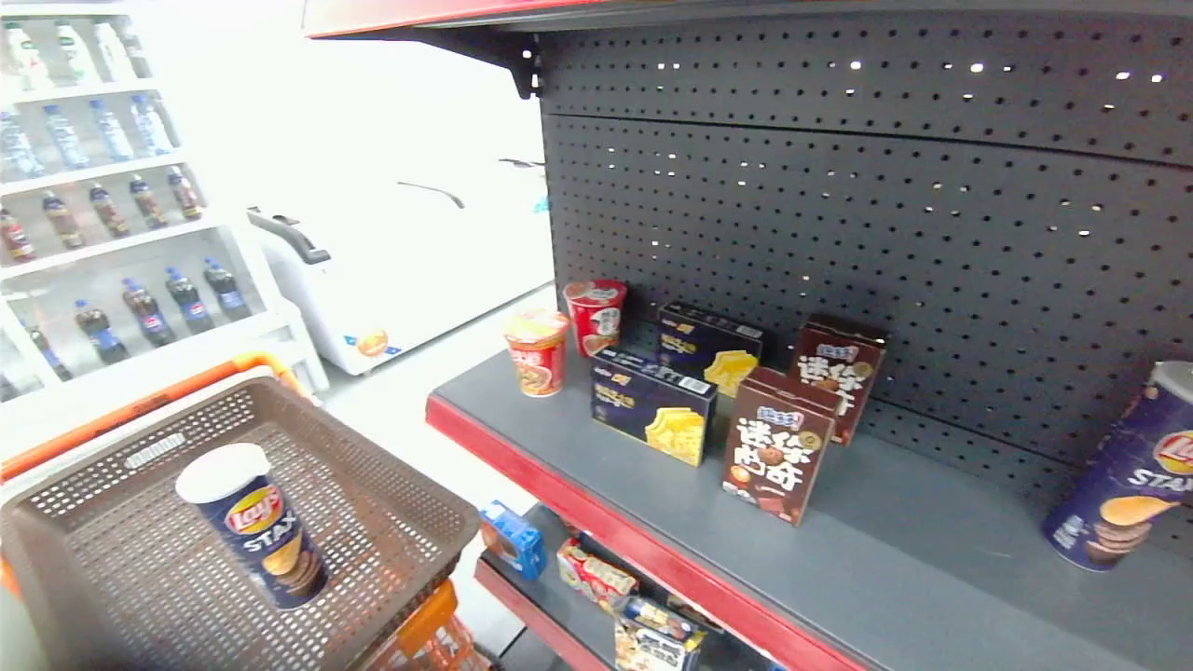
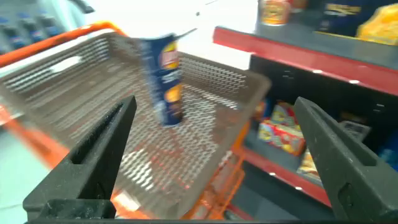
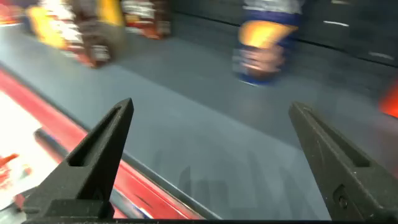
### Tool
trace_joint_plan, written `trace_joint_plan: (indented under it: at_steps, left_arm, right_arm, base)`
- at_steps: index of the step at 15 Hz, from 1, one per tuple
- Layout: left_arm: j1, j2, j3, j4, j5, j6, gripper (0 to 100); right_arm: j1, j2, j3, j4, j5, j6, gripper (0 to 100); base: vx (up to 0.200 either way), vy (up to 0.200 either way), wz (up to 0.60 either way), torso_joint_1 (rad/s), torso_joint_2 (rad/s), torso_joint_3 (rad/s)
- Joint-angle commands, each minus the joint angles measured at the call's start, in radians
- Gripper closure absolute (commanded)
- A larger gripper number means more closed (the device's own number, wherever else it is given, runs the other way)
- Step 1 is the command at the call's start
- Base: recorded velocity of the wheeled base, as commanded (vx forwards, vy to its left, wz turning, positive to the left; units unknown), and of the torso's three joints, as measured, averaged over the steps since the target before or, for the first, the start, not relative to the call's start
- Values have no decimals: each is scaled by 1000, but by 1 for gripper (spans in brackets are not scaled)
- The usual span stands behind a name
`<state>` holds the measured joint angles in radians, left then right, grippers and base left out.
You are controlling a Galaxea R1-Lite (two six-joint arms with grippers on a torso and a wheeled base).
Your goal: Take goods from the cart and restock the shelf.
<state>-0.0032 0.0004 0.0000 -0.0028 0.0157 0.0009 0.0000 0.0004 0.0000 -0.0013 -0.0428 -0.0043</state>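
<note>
The left gripper (image 2: 211,165) has its fingers wide apart, holding nothing, near the cart basket (image 2: 62,68), where a chip can (image 2: 166,81) stands, not picked up yet. The right gripper (image 3: 208,162) is wide apart too, over the shelf (image 3: 186,124), where a second can (image 3: 267,43) already stands. I think one can is left to move

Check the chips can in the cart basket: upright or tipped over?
Upright. The chips can stands on its base on the brown basket floor, white lid on top, leaning on nothing.
</note>
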Motion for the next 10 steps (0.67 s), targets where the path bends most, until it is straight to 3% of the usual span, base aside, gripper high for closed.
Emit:
trace_joint_plan:
  at_steps: [1, 3, 4, 5, 6, 7, 8, 9, 10]
  left_arm:
    - [0, 0, 0, 0, 1, 1, 0]
    - [0, 0, 0, -2, 12, -5, 0]
    - [-3, 15, -92, -6, 33, 22, 0]
    - [-11, 148, -264, 44, 33, 61, 0]
    - [-6, 340, -431, 121, 61, 47, 0]
    - [-1, 490, -535, 132, 93, 24, 0]
    - [-3, 543, -561, 127, 95, 19, 0]
    - [5, 763, -703, 115, 93, 11, 0]
    - [8, 856, -756, 124, 93, 18, 0]
  right_arm:
    - [0, 1, 0, 0, 0, 0, 0]
    - [0, 1, 0, -2, 0, 1, 0]
    - [0, 1, 0, -2, 0, 1, 0]
    - [0, 1, 0, -2, 0, 0, 0]
    - [0, 1, 0, 0, 0, 0, 0]
    - [0, 1, 0, -2, 0, 1, 0]
    - [0, 1, 0, -2, 0, 1, 0]
    - [0, 1, 0, 0, 0, 1, 0]
    - [0, 1, 0, -2, 0, 1, 0]
  base:
    - [0, 0, 600, 12, -7, 2]
    - [0, 0, 600, 0, 0, -2]
    - [0, 0, 0, 0, 0, 0]
    - [0, 0, 0, 0, 0, 0]
    - [0, 0, 0, 0, 0, 0]
    - [0, 0, 0, 0, 0, 0]
    - [0, 0, 0, 0, 0, 0]
    - [0, 0, 0, 0, 0, 0]
    - [0, 0, 0, 0, 0, 0]
